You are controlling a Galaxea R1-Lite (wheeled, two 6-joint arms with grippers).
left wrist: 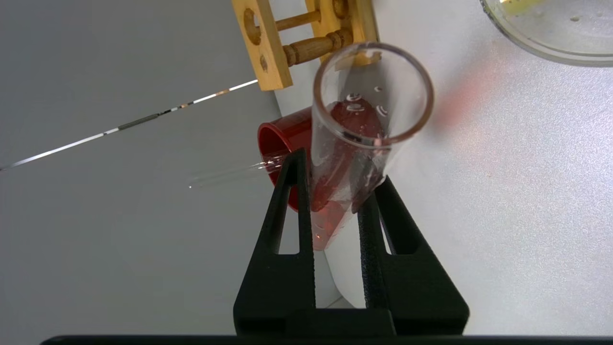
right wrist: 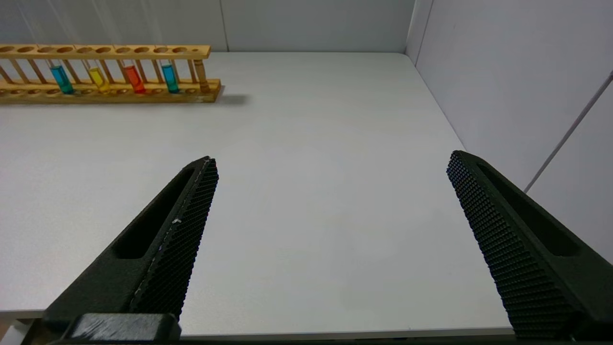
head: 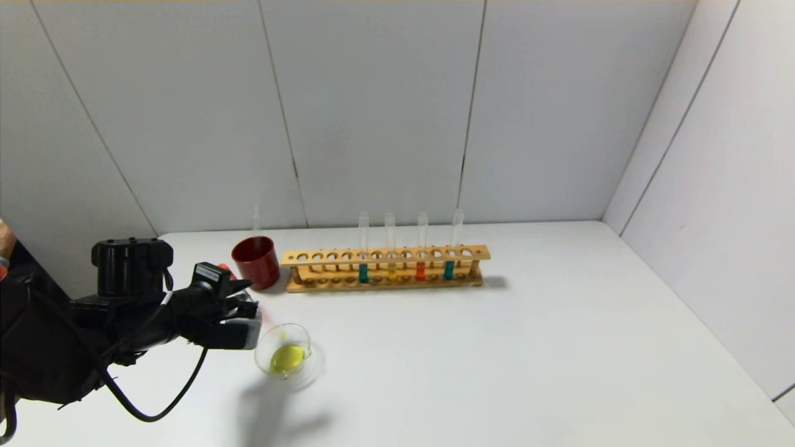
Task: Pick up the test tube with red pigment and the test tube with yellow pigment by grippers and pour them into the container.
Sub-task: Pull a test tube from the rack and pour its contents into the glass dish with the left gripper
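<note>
My left gripper (head: 243, 310) is shut on the test tube with red pigment (left wrist: 372, 96), which is tilted. Its open mouth points away from the wrist, and orange-red liquid sits at its round bottom between the fingers (left wrist: 292, 191). The gripper hovers just left of the clear glass container (head: 286, 351), which holds yellow liquid; the container's rim shows in the left wrist view (left wrist: 550, 45). A test tube with yellow pigment (head: 392, 272) stands in the wooden rack (head: 385, 254). My right gripper (right wrist: 330, 160) is open and empty above the bare table, out of the head view.
The rack also holds a red-liquid tube (head: 420, 270) and two teal tubes (head: 363, 272). A dark red cup (head: 256, 261) with an empty tube (head: 256, 217) stands left of the rack, behind my left gripper. Walls close in at the back and right.
</note>
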